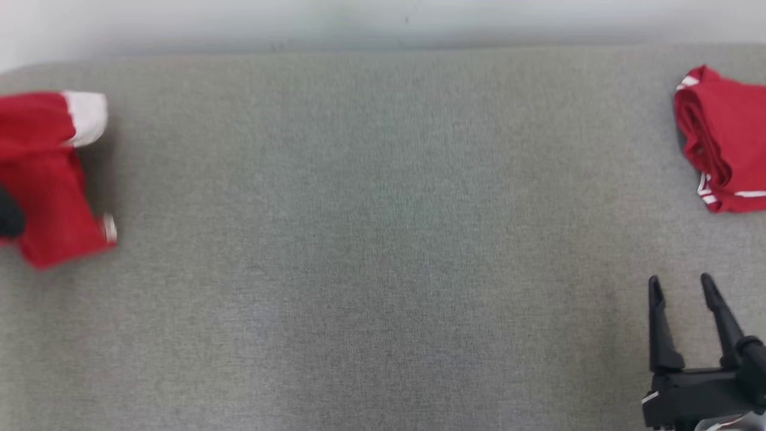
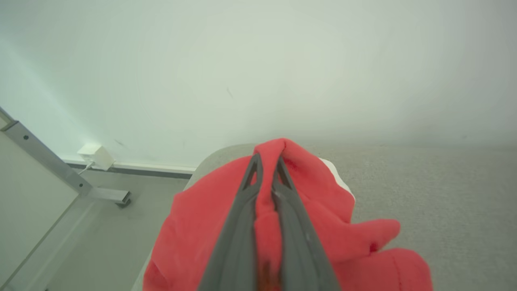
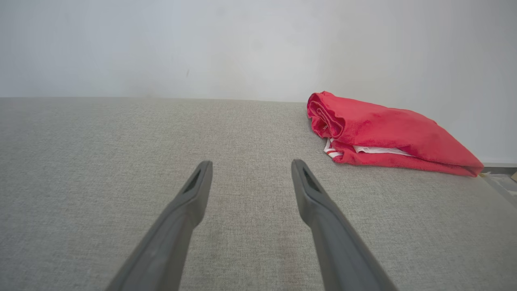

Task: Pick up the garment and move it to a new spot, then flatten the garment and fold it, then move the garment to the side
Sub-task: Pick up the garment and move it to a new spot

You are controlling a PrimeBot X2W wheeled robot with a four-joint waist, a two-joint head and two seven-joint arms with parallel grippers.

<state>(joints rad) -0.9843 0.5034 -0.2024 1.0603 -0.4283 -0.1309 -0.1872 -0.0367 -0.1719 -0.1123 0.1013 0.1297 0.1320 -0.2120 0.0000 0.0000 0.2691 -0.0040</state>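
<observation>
At the left edge of the grey surface [image 1: 383, 239], the left gripper [image 2: 266, 161] is clamped on a raised fold of the red garment [image 1: 48, 179]. Open surface spans the middle. At the far right edge lies a folded cloth [image 1: 724, 143]. The right gripper [image 1: 682, 284] stands open at the near right, apart from it.

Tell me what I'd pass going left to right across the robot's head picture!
A red garment with white cuff → grey fabric surface → folded red garment.
</observation>
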